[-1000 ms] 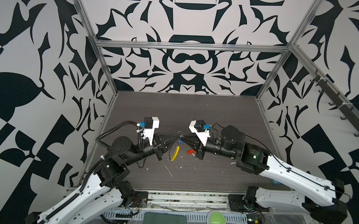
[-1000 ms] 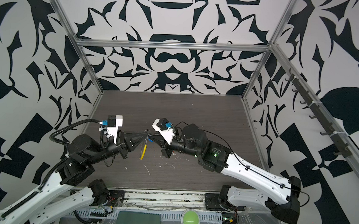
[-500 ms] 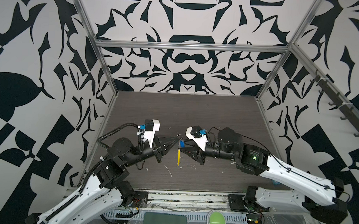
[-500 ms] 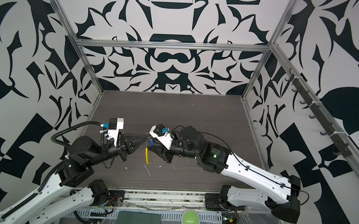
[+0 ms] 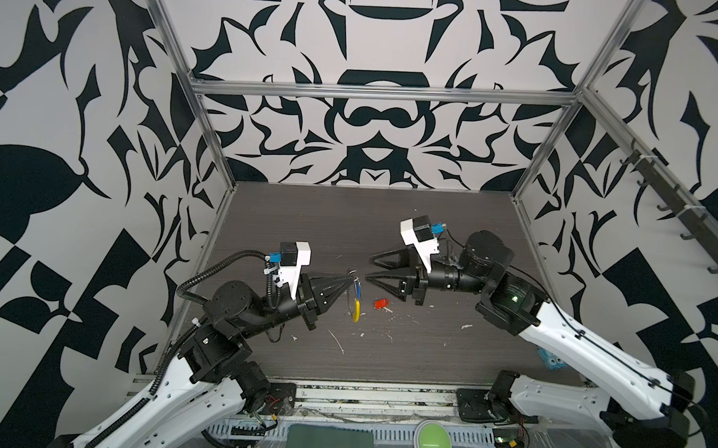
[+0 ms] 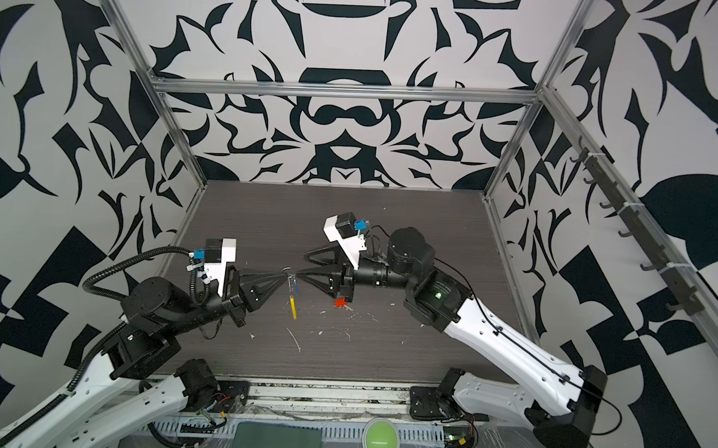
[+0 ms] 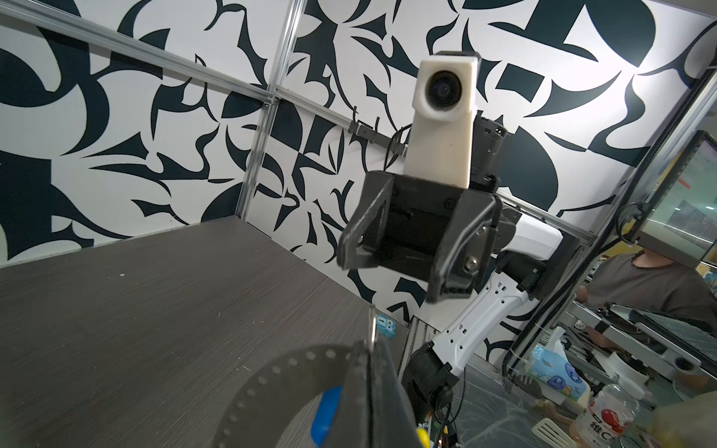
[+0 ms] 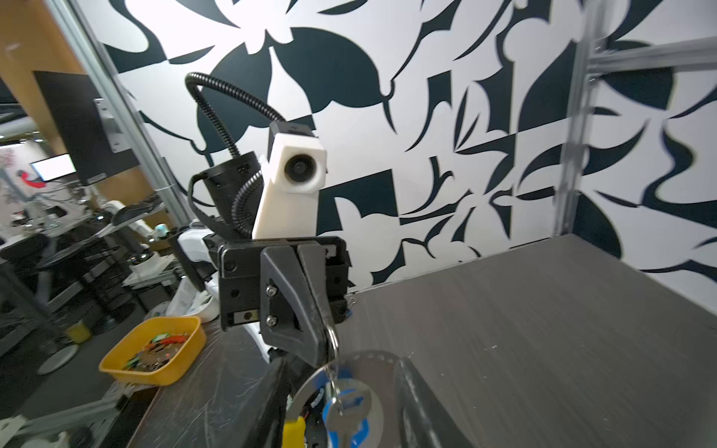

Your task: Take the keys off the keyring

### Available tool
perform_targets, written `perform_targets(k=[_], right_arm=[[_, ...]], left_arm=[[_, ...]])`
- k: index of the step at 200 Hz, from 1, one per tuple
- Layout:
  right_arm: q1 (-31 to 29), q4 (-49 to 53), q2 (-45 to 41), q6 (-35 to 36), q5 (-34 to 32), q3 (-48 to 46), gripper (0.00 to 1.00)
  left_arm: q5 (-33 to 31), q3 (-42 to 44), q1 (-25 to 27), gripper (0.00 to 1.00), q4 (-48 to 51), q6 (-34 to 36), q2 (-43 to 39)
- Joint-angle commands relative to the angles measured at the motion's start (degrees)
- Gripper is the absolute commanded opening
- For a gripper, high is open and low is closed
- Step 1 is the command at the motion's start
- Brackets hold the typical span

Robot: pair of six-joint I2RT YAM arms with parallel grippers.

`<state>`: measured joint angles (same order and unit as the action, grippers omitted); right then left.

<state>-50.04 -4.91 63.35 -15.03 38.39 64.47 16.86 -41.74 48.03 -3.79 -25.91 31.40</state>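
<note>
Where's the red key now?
The red key lies on the table in both top views, near the open right pincer and right of the keyring hanging from the left pincer.

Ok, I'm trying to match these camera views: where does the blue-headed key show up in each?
In a top view: blue-headed key mid-picture, dangling at the tip of the left hand.
In a top view: same, slightly left of picture centre.
Left wrist view: a blurred blue sliver beside the hand's own fingers.
Right wrist view: close up, hanging on the keyring under that hand.
Shared landmark: the left hand's shut tip.
</note>
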Motion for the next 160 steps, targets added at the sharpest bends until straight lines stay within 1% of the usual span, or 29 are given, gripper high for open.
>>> perform_targets(k=[1, 20, 61, 93, 126, 146, 160], right_arm=[[-0.08, -7.82, 0.92, -5.08, 6.36, 0.98, 0.47], [-0.02, -8.72, 1.57, -6.32, 7.40, 0.66, 0.46], [-0.12, -9.94, 2.04, -8.08, 8.60, -0.63, 0.38], [-0.12, -10.73, 3.23, -9.66, 10.33, -0.88, 0.36], [-0.11, -10.70, 3.64, -10.09, 10.14, -1.50, 0.30], [-0.14, -10.67, 3.37, -10.11, 9.70, -2.04, 0.28], [-0.09, -10.65, 3.20, -10.09, 9.60, -2.34, 0.26]], left_arm=[[1.41, 0.29, 0.00, 0.00, -1.55, -0.01, -0.97], [1.67, 0.57, 0.03, 0.00, -2.13, -0.24, -0.92], [0.82, 0.87, 0.04, 0.00, -2.62, -0.24, -1.29], [0.63, 0.95, 0.02, 0.00, -2.71, -0.21, -1.26], [0.31, 0.82, 0.01, 0.00, -2.80, -0.24, -1.54], [0.10, 0.86, -0.03, 0.00, -2.80, -0.14, -1.86], [0.10, 0.90, 0.02, 0.00, -2.79, -0.24, -1.87]])
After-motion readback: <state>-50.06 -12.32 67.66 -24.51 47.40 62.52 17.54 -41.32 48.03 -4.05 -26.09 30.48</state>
